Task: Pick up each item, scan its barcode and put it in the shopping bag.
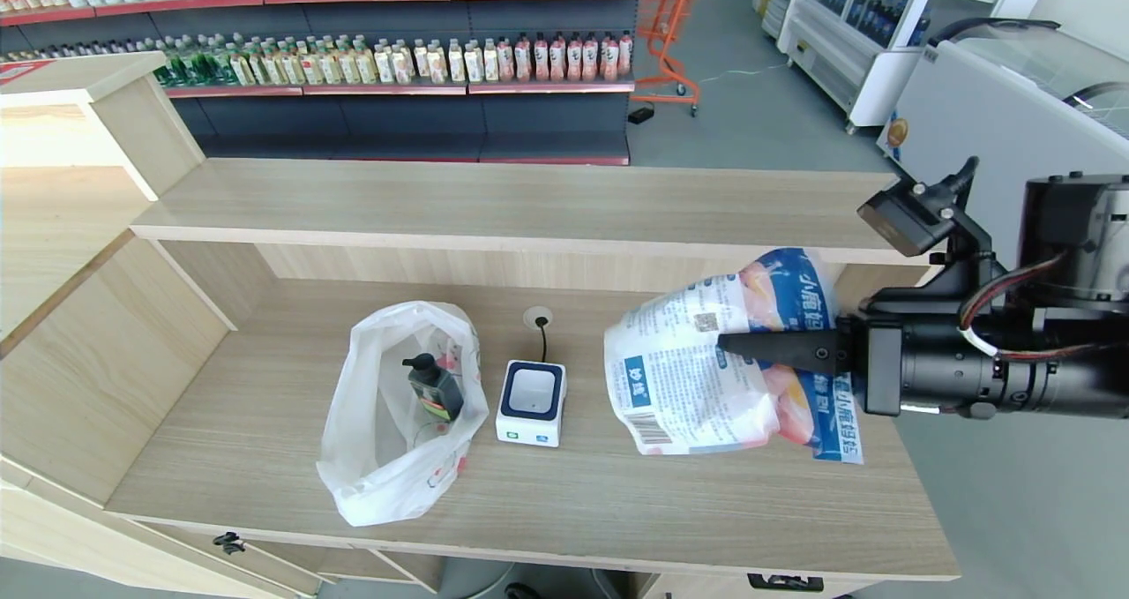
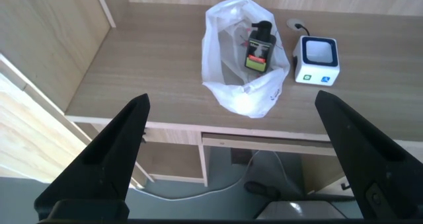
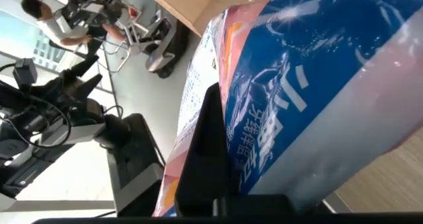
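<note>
A large blue, white and pink dental floss packet (image 1: pixel 706 370) hangs over the right part of the counter, its barcode (image 1: pixel 653 429) at the lower corner turned toward me. My right gripper (image 1: pixel 750 345) is shut on the packet (image 3: pixel 310 105), coming in from the right. The white barcode scanner (image 1: pixel 530 401) sits at the counter's middle, left of the packet. A white shopping bag (image 1: pixel 397 414) lies open to its left with a dark pump bottle (image 1: pixel 434 387) inside. My left gripper (image 2: pixel 231 164) is open, hanging off the counter's front edge, back from the bag (image 2: pixel 241 59) and scanner (image 2: pixel 317 59).
The wooden counter (image 1: pixel 265 423) has a raised ledge at the back and a side wall on the left. A cable grommet (image 1: pixel 537 318) sits behind the scanner. Shelves of bottles and chest freezers stand beyond the counter.
</note>
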Controlling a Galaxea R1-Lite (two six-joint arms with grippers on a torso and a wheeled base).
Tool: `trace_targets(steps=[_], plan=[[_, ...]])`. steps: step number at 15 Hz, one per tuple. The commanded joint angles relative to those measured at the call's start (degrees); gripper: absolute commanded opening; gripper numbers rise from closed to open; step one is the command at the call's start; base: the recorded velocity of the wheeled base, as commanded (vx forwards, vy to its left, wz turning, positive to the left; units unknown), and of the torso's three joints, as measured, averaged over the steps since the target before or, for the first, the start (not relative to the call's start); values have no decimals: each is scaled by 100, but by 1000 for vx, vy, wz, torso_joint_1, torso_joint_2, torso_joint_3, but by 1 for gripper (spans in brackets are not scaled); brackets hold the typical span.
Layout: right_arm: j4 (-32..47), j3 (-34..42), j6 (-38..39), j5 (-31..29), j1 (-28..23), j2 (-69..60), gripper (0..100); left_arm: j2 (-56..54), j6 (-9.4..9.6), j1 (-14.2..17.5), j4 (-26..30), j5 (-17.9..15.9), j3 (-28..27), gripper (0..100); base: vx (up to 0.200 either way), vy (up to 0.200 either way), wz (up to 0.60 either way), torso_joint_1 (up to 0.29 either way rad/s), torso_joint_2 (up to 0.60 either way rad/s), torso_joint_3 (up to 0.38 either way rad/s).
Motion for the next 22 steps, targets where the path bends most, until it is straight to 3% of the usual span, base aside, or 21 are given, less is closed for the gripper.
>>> trace_targets(steps=[1, 2, 3, 4, 9, 19, 22], plan=[[116, 308, -1916, -39, -719, -235, 0, 0, 4, 0, 0, 0, 0, 100, 0, 0, 0, 0, 0, 0], [274, 334, -2751, -83, -1009, -235, 0, 0, 4, 0, 0, 0, 0, 100, 0, 0, 0, 0, 0, 0], [555, 405, -4325, -715, -1492, -244, 0, 0, 4, 0, 0, 0, 0, 100, 0, 0, 0, 0, 0, 0], [538, 572, -4940, -1295, -1677, -270, 0, 0, 4, 0, 0, 0, 0, 100, 0, 0, 0, 0, 0, 0], [511, 1011, -5388, -1682, -2072, -850, 0, 0, -5, 0, 0, 0, 0, 100, 0, 0, 0, 0, 0, 0], [511, 1187, -5327, -1656, -2143, -1131, 0, 0, -5, 0, 0, 0, 0, 100, 0, 0, 0, 0, 0, 0], [511, 1222, -4975, -1647, -2152, -1211, 0, 0, -13, 0, 0, 0, 0, 100, 0, 200, 0, -4, -2, 1]])
